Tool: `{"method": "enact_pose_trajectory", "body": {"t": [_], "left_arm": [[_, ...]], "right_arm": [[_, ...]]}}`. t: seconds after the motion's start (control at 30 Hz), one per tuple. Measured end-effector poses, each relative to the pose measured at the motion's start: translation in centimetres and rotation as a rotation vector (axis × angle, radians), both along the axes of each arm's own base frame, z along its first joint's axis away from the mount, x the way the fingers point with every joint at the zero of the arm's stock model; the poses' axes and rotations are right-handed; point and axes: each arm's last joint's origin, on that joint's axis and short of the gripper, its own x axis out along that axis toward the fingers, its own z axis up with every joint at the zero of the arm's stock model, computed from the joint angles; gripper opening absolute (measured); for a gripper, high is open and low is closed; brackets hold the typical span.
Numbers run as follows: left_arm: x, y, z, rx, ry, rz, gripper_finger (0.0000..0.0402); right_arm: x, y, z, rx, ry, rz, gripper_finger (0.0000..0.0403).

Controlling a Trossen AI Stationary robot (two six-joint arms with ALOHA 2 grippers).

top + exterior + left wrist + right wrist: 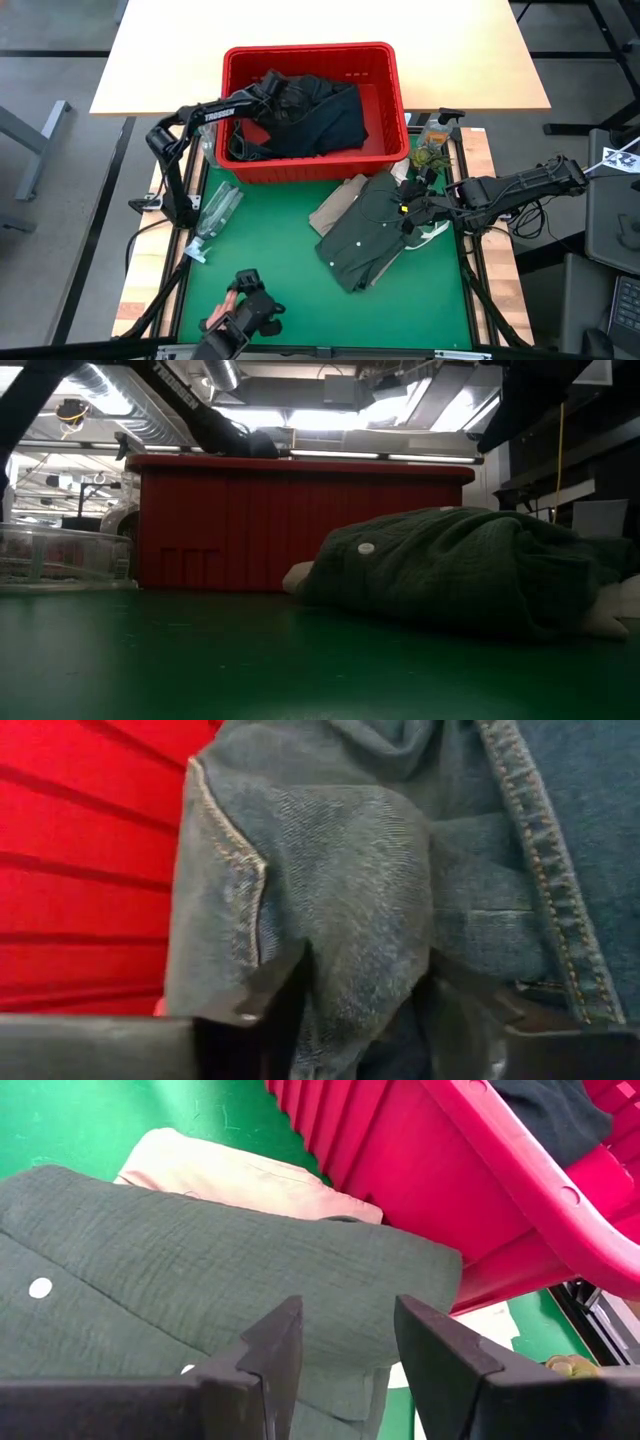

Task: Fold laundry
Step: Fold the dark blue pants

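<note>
jeans point(380, 890) bunched between left jaws | green shirt point(180, 1280) under right jaws

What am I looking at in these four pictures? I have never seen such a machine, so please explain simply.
This is a robot with two dark arms at a table, sorting laundry. One picture looks down from above, one looks level across the green mat, and two come from cameras on the wrists. The left gripper reaches into the red basket, its fingers around a fold of the denim jeans. The right gripper hovers open over the olive-green shirt, holding nothing. A tan top lies partly under that shirt, and a clear bottle lies left of them.
</note>
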Motion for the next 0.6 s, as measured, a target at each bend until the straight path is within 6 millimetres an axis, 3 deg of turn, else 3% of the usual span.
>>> {"method": "enact_pose_trajectory", "body": {"t": [0.13, 0.23, 0.37, 0.6], "left_arm": [[0.7, -0.9, 0.5, 0.052, 0.038, 0.042, 0.0087], [1.3, -1.9, 2.4, 0.101, 0.031, 0.054, 0.0019], [2.6, -3.5, 6.3, 0.165, -0.050, 0.027, 0.0015], [4.5, -7.0, 15.7, 0.295, -0.254, -0.035, 0.0005]], "right_arm": [[0.0, 0.0, 0.0, 0.000, 0.000, 0.000, 0.0160], [0.0, 0.0, 0.0, 0.000, 0.000, 0.000, 0.0160], [0.1, 0.0, 0.0, 0.002, -0.008, 0.000, 0.0160], [0.5, 0.1, 0.8, -0.031, -0.039, 0.052, 0.0160]]}}
